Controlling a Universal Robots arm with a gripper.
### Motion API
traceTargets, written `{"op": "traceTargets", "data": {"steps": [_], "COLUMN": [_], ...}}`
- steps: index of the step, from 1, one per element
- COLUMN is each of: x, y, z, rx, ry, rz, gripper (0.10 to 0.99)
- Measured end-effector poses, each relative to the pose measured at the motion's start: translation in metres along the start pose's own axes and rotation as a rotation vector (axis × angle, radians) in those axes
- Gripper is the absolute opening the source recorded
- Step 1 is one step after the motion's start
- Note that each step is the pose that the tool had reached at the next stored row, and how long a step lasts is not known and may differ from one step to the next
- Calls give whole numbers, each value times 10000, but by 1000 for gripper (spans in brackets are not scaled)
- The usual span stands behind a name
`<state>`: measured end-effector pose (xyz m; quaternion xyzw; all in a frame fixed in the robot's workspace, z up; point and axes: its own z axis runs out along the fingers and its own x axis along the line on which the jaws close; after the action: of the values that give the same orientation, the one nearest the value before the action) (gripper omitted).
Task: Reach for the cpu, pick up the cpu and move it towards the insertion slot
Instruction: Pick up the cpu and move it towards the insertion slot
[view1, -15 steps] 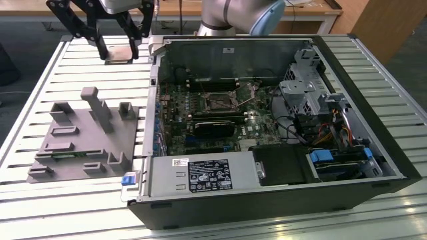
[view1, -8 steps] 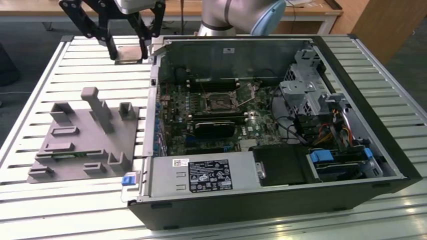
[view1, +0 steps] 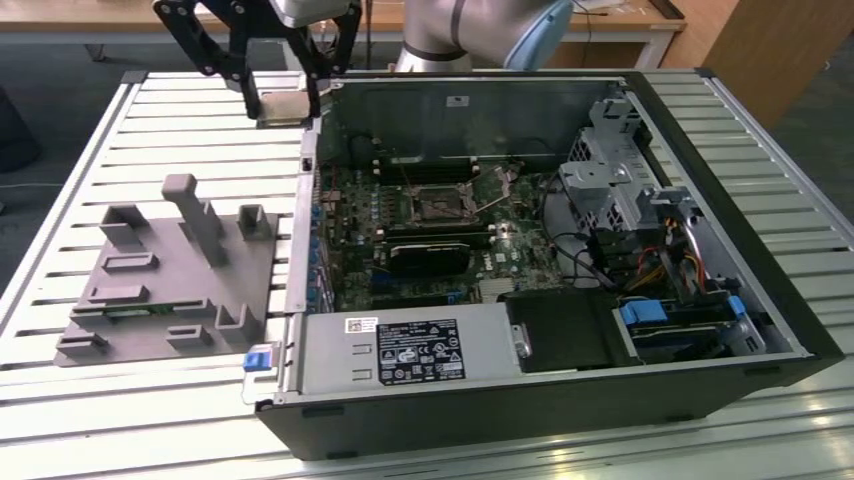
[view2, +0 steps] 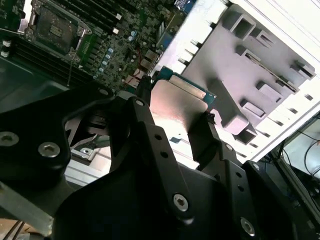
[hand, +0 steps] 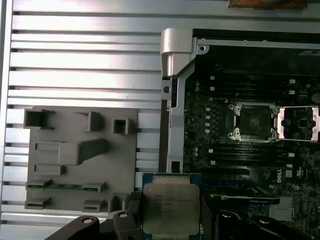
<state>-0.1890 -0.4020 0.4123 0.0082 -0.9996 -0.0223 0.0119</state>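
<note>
Gripping the cpu (hand: 171, 209), claw (view1: 284, 103) hangs beside case edge (view1: 310, 150)

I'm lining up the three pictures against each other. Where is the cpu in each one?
Exterior view: the cpu hangs in the gripper, above the case's edge.
Second wrist view: the cpu sits between the black fingers.
First wrist view: the cpu is clamped in front of the case wall.
Shared landmark: the grey fixture.
</note>
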Motion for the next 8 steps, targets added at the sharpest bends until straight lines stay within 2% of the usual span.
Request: {"op": "traceTargets", "data": {"steps": [8], "x": [-158], "y": [-2], "z": [-3], "rx": [-1], "ry": [-1], "rz": [-1], "gripper": [545]}}
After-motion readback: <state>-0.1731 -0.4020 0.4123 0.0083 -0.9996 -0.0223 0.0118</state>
